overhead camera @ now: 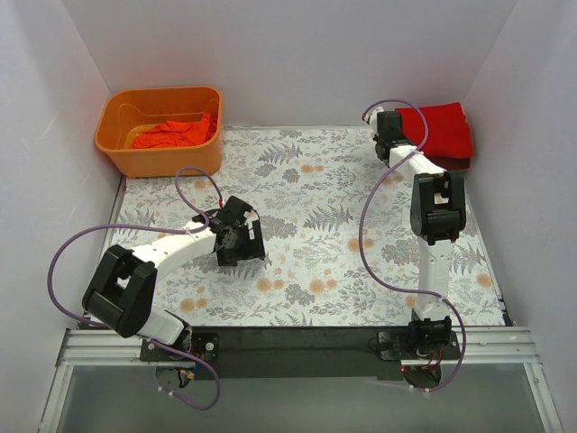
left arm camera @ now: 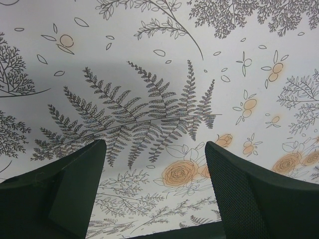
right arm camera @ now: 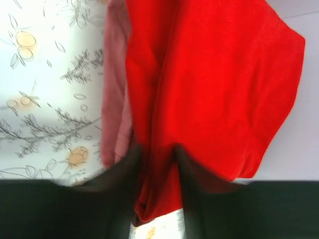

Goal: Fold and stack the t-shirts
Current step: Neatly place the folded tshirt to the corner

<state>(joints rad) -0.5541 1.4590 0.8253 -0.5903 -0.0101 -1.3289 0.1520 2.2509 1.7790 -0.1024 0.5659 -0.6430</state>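
A bright red t-shirt [overhead camera: 442, 126] lies folded at the far right corner, on top of a dark maroon t-shirt [overhead camera: 458, 164]. My right gripper [overhead camera: 397, 133] is at its left edge. In the right wrist view the right gripper [right arm camera: 157, 154] is shut on a fold of the bright red t-shirt [right arm camera: 214, 84], with a duller red layer [right arm camera: 114, 99] beside it. An orange-red t-shirt [overhead camera: 171, 133] lies crumpled in the orange tub [overhead camera: 117, 149]. My left gripper [overhead camera: 242, 245] hangs open and empty over the table's left middle; in the left wrist view the left gripper [left arm camera: 155, 149] has only patterned cloth below it.
The table is covered with a floral-print cloth [overhead camera: 315, 225]. White walls close in the left, back and right sides. The orange tub stands in the far left corner. Purple cables loop beside both arms.
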